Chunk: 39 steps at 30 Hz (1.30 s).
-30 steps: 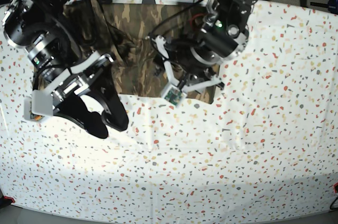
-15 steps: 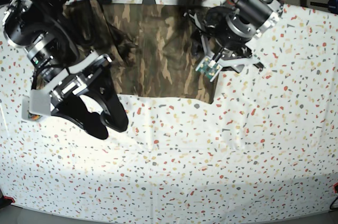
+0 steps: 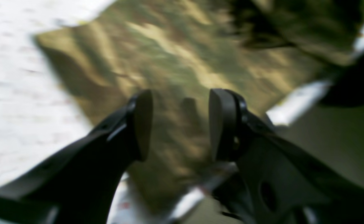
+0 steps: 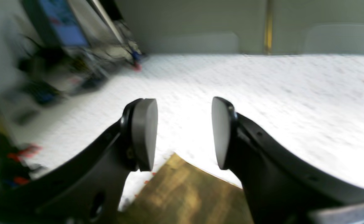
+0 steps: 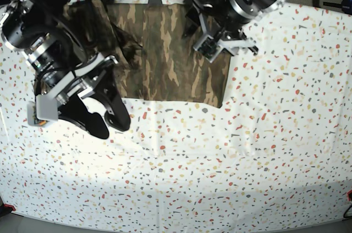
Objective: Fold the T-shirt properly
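Since a second ago, my left pincer [image 5: 193,24] has swung toward the table's [image 5: 275,150] far edge, jaws apart and empty above the T-shirt [image 5: 165,51]; blur hides contact. My right pincer [image 5: 107,124] hovers spread, holding nothing, so this fold looks finished.

Item: T-shirt [image 5: 165,51], cloth, camouflage print in brown, tan and olive green.
Place: far part of the base view, about 12 o'clock from centre, on the speckled white cloth.
Pose: lying flat, partly folded into a rough rectangle; long side running parallel to the far edge.
Near edge: straight, with a square corner at roughly 5 o'clock of the garment.
Left part: bunched and creased, darker folds at about 9 o'clock of the garment; far-left portion partly hidden.
Right part: smoother, far-right corner hidden.
Left wrist view: blurred tan-olive cloth [image 3: 175,62] with shallow ripples.
Right wrist view: one tan-brown corner [image 4: 185,193] at 6 o'clock, lying flat.
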Tool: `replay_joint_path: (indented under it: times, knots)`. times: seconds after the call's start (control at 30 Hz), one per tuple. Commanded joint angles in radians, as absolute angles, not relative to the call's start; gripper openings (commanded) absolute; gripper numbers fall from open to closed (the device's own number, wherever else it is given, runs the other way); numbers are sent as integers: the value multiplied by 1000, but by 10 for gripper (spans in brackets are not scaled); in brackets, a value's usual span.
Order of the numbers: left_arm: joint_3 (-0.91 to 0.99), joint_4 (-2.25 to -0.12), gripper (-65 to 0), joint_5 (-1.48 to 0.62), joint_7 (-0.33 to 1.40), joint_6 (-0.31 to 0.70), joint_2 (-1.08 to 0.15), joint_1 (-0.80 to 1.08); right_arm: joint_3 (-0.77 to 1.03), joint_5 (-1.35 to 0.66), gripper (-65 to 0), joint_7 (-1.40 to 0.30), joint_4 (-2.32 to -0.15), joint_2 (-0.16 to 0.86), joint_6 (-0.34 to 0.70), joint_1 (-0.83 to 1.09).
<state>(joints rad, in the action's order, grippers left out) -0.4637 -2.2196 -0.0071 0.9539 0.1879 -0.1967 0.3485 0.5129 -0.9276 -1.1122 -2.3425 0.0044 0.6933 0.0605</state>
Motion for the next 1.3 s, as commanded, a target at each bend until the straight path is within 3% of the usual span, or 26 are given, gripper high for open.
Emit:
replay_joint_path:
  times: [0.0,0.07,0.2,0.3,0.43,0.67,0.83,1.1,1.27]
  knots:
    - [-459,-2240,-365,32,934,183,-195,331,529,-920,-361,-1106,-2356,30,698,53]
    - [-459,-2240,-365,125,943,176,-195,309,572,-883,-361,-1123,-2356,78,698,65]
    - [-441,-2239,-365,262,1016,38,-198,258,717,-802,-361,-1123,-2356,147,688,79]
    - [-382,-2239,-365,252,1039,25,-198,230,846,-788,-361,-1123,-2332,191,637,80]
    - [-320,-2239,-365,192,1039,26,-197,224,939,-830,-361,-1147,-2136,283,628,86]
    - [-318,-2239,-365,96,1017,30,-198,224,919,-933,-361,-1276,-1625,508,671,83]
    - [-318,-2239,-365,92,1017,30,-198,224,891,-1007,-361,-1293,-1355,604,698,83]
    - [-318,-2239,-365,92,1017,30,-198,224,753,-1103,-361,-1285,-1021,625,698,36]
    - [-318,-2239,-365,92,1017,30,-198,224,730,-1188,-361,-1314,-928,623,698,-8]
